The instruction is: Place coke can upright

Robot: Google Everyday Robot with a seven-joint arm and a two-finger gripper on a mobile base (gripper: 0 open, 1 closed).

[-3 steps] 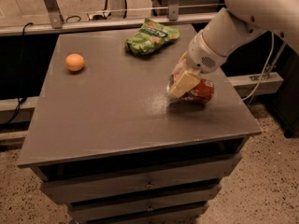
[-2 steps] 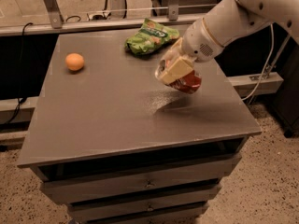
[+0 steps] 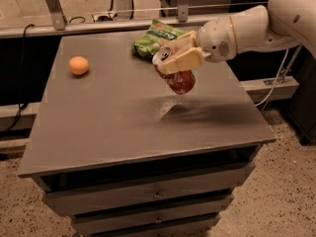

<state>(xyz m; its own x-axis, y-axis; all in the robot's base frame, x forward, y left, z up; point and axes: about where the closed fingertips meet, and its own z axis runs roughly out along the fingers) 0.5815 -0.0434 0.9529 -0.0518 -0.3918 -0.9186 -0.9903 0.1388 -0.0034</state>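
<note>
Your hand [image 3: 170, 53] is out over the far right part of the worktop [image 3: 113, 127], reaching in from the right edge on the white arm [image 3: 261, 21]. Its two cream fingers [image 3: 183, 60] are pinching the coke can [image 3: 181, 80], one finger across the upper side of the can and the other across the side facing you.

You have the can clear of the surface, with its shadow lying on the worktop just below and to the right of it. The can is tilted, not upright. Its silver top points up and toward the far left corner, and its red body slants down toward the near right.

Just behind the can, close to the far edge, you can see the green snack bag [image 3: 153, 41] lying crumpled on the worktop. From this angle the fingers overlap its right end, and you cannot tell whether they touch it.

The orange fruit [image 3: 79, 65] sits well apart from all this, near the left edge toward the far left corner.

Below the near edge, the front of the cabinet shows stacked drawers [image 3: 153, 194].
</note>
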